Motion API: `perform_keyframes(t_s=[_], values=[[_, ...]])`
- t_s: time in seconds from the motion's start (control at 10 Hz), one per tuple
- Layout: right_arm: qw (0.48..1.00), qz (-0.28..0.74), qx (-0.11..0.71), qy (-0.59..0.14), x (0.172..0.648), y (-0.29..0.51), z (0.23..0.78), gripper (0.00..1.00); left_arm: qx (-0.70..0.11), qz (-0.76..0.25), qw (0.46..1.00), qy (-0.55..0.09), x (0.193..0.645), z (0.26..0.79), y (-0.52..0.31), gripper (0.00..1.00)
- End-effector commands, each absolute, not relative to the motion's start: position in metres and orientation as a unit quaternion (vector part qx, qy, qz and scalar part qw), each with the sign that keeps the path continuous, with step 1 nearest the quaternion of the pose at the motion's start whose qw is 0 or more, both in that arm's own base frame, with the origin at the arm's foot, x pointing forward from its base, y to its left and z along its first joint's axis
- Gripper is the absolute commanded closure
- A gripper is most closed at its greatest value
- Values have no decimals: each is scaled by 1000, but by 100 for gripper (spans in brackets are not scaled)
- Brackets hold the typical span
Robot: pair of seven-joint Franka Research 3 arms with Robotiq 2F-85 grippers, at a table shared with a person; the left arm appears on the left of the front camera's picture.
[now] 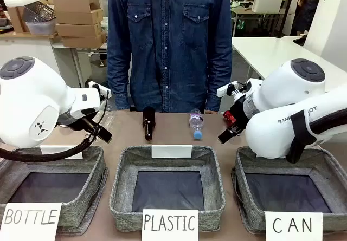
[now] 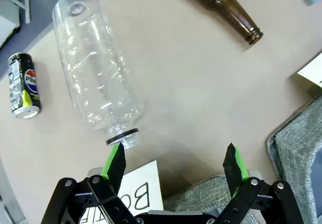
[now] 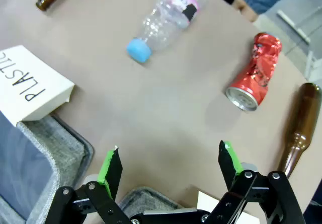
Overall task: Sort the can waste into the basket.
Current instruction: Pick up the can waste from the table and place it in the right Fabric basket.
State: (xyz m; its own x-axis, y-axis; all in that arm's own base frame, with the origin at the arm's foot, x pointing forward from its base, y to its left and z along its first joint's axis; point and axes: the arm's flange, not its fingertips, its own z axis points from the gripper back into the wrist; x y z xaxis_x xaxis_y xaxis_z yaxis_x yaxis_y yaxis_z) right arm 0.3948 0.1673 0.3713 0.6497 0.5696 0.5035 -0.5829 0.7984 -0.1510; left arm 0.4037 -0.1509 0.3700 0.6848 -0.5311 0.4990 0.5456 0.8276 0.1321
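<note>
Green-padded left hand [image 2: 174,152] wide open, empty, right hand [image 3: 170,151] likewise

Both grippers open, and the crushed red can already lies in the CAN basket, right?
No: the crushed red can lies on the table, beside a brown glass bottle, as the right wrist view shows. The left gripper and right gripper are open.
</note>
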Motion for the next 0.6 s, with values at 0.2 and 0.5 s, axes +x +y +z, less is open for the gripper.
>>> perform_keyframes(t_s=[0.2,0.5], values=[[908,317,12,-273,395,167,371,0,-14,-293,918,-268,404,370,-151,0],[908,317,12,-273,395,167,371,0,-14,-293,918,-268,404,370,-151,0]])
